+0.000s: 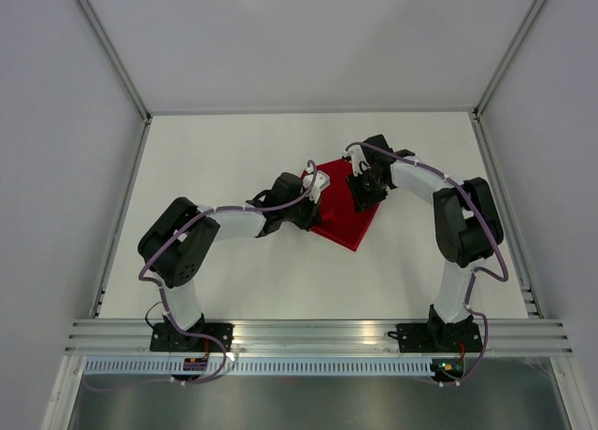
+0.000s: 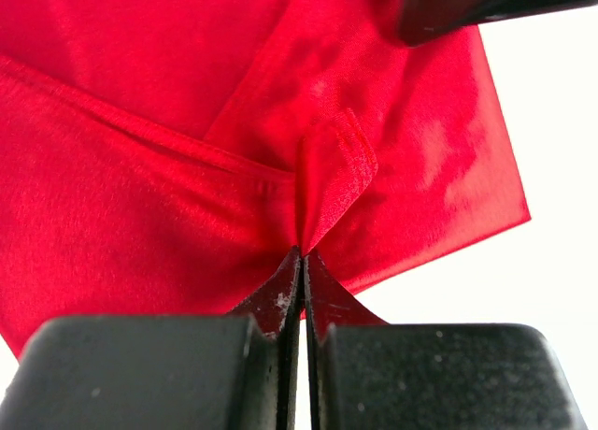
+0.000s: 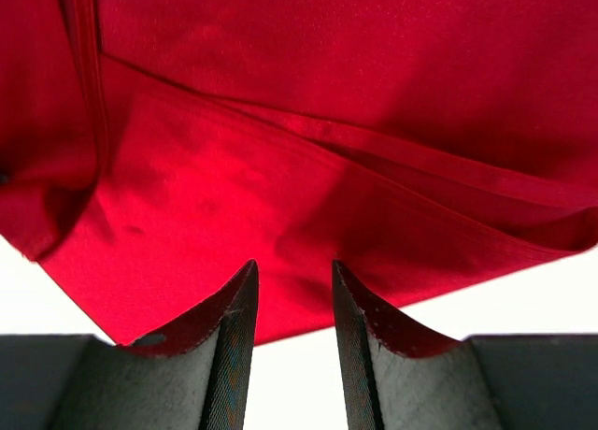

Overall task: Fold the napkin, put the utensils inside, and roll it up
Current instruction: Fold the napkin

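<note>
The red napkin (image 1: 342,221) lies partly folded on the white table, with a layer doubled over itself (image 3: 327,121). My left gripper (image 1: 316,188) is at its left corner and is shut on a pinched-up fold of the napkin (image 2: 140,196), the cloth puckering right at the fingertips (image 2: 304,254). My right gripper (image 1: 366,193) hovers over the napkin's far right part. Its jaws stand open (image 3: 292,269) just above the cloth near its edge, with nothing between them. A dark part of the right gripper (image 2: 458,5) shows in the left wrist view. The utensils are out of view.
The white table (image 1: 234,150) is bounded by grey walls and metal corner posts (image 1: 112,56). An aluminium rail (image 1: 318,335) carrying both arm bases runs along the near edge. The two arms meet close together over the napkin.
</note>
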Tool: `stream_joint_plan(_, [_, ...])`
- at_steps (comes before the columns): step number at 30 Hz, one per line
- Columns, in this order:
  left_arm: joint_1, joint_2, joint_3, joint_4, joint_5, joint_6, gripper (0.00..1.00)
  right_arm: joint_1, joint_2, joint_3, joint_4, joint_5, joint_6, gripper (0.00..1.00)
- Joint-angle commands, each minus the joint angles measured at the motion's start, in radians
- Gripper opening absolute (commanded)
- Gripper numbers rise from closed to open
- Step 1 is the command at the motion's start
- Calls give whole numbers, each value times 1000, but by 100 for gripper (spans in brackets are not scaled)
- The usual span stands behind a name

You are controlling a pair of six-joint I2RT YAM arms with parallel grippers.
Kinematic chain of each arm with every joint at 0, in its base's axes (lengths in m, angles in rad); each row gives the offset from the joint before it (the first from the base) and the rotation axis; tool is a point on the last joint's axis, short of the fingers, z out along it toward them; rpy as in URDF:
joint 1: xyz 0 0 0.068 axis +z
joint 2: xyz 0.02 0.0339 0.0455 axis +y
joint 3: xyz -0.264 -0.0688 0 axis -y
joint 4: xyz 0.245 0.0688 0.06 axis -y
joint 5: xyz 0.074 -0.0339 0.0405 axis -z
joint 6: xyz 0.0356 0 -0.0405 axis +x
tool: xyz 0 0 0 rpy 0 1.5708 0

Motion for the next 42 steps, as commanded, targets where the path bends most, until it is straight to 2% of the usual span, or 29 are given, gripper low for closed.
stream_joint_plan(1, [-35,-36,-14,62,-18,31,2,3,16,25,-26,50,-5,43])
stream_joint_plan(18, [-190,31,78,-14,-117,123,2,3,67,29,-44,79,-2,43])
stream_joint_plan(42, [-342,123,181,-59,-224,205,2,3,90,26,-56,107,-7,41])
